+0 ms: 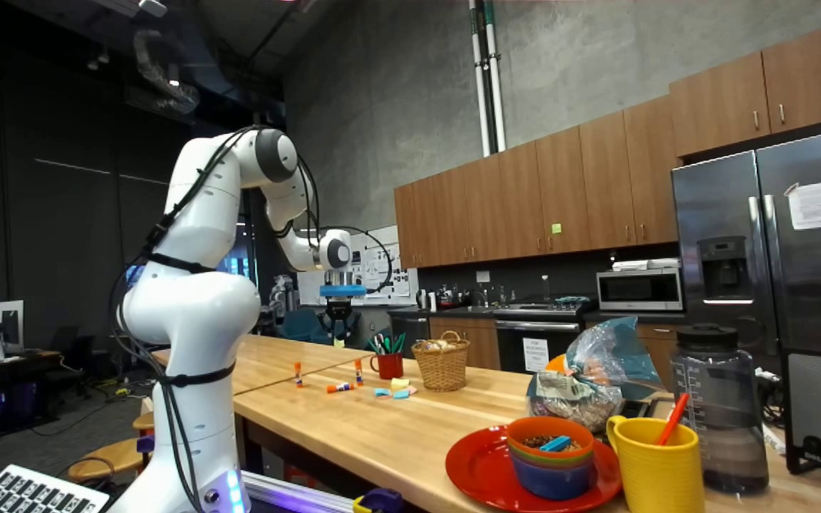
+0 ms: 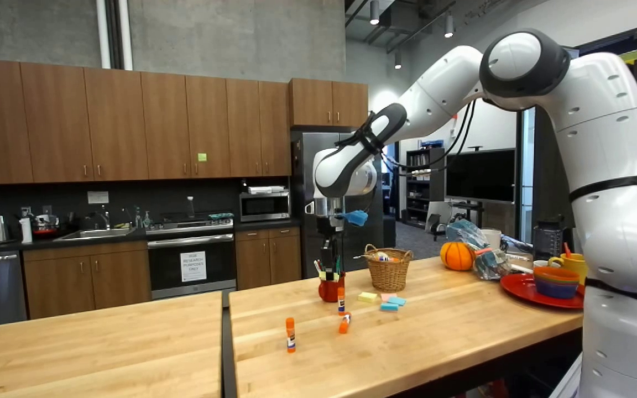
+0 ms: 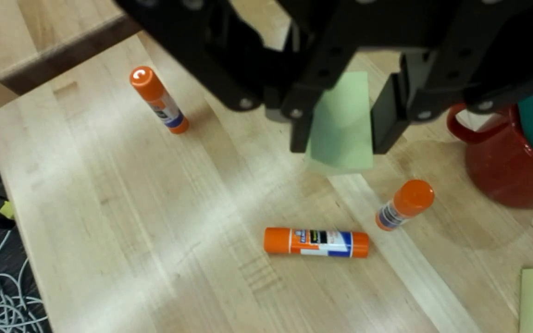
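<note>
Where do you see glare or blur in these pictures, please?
Wrist view: pale glare crosses the tabletop; the gripper holding the sticky-note pad looks soft, the lying glue stick sharper; in an exterior view, a wall glows white.

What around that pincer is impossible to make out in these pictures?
Sticky pad: one side, partly behind the pincer, wrist view.
Red mug: one side, cut off by the right edge, wrist view.
Basket: its bottom inside, hidden by its sides, both exterior views.
Lying glue stick: smallest label print, too small and blurred, wrist view.
</note>
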